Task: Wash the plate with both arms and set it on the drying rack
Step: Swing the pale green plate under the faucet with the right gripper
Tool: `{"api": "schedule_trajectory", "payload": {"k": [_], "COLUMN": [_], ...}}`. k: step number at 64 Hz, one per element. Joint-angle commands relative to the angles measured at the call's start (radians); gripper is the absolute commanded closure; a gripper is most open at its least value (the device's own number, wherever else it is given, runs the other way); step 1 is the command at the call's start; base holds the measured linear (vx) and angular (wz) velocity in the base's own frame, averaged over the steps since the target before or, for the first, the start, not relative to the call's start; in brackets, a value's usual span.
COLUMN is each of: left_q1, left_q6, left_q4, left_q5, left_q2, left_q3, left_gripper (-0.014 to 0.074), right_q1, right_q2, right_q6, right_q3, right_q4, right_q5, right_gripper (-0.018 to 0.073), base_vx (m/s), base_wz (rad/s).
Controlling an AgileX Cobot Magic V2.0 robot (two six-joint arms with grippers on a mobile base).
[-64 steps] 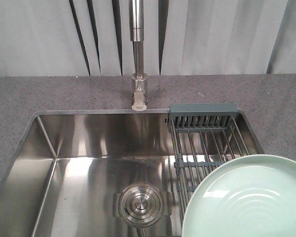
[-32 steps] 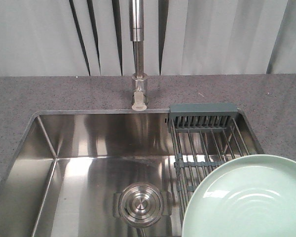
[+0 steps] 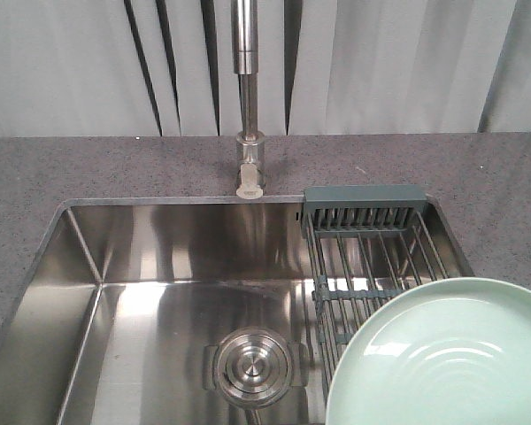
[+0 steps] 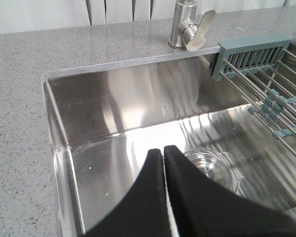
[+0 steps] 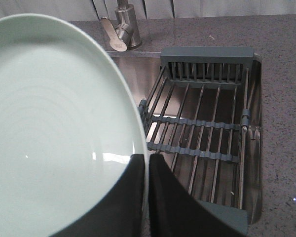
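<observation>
The pale mint-green plate (image 3: 442, 354) hangs tilted over the near end of the drying rack (image 3: 363, 217), at the front view's lower right. In the right wrist view my right gripper (image 5: 146, 156) is shut on the rim of the plate (image 5: 54, 123), one finger on each face. The drying rack (image 5: 207, 54) lies beyond and to the right of that grip. My left gripper (image 4: 164, 149) is shut with nothing in it, above the sink floor left of the drain (image 4: 207, 163). Neither arm shows in the front view.
The steel sink (image 3: 186, 239) fills the middle, with its round drain (image 3: 252, 365) at the bottom. A steel faucet (image 3: 248, 106) stands behind it. Grey speckled counter (image 3: 71, 168) surrounds the sink. The rack (image 4: 249, 49) spans the sink's right side.
</observation>
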Motion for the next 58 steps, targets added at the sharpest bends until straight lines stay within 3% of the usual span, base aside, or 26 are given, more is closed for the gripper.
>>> {"api": "schedule_trajectory", "payload": {"k": [1, 13, 22, 48, 58], "left_q1": [-0.001, -0.001, -0.001, -0.001, -0.001], "left_q6": [-0.006, -0.006, -0.006, -0.006, -0.006], "left_q4": [-0.032, -0.031, -0.024, -0.025, -0.025], "left_q5": [-0.062, -0.062, -0.062, -0.062, -0.063], "left_q2": [0.009, 0.009, 0.009, 0.009, 0.009], "left_q3": [-0.022, -0.022, -0.021, -0.002, -0.002], "left_gripper": [0.0604, 0.0604, 0.0604, 0.0604, 0.0604], "right_q1": [-0.004, -0.004, -0.004, -0.004, 0.006], "right_q2": [0.012, 0.018, 0.106, 0.701, 0.931], "right_q6": [0.000, -0.045, -0.059, -0.325, -0.462], "right_q3": [-0.023, -0.023, -0.027, -0.266, -0.383], "right_q4": [0.024, 0.009, 0.009, 0.030, 0.163], "right_q5": [-0.074, -0.223, -0.232, -0.270, -0.273], "right_gripper": [0.0561, 0.0561, 0.0561, 0.0561, 0.0561], "base_vx": [0.00, 0.00, 0.00, 0.00, 0.00], "base_wz": [0.00, 0.00, 0.00, 0.00, 0.00]}}
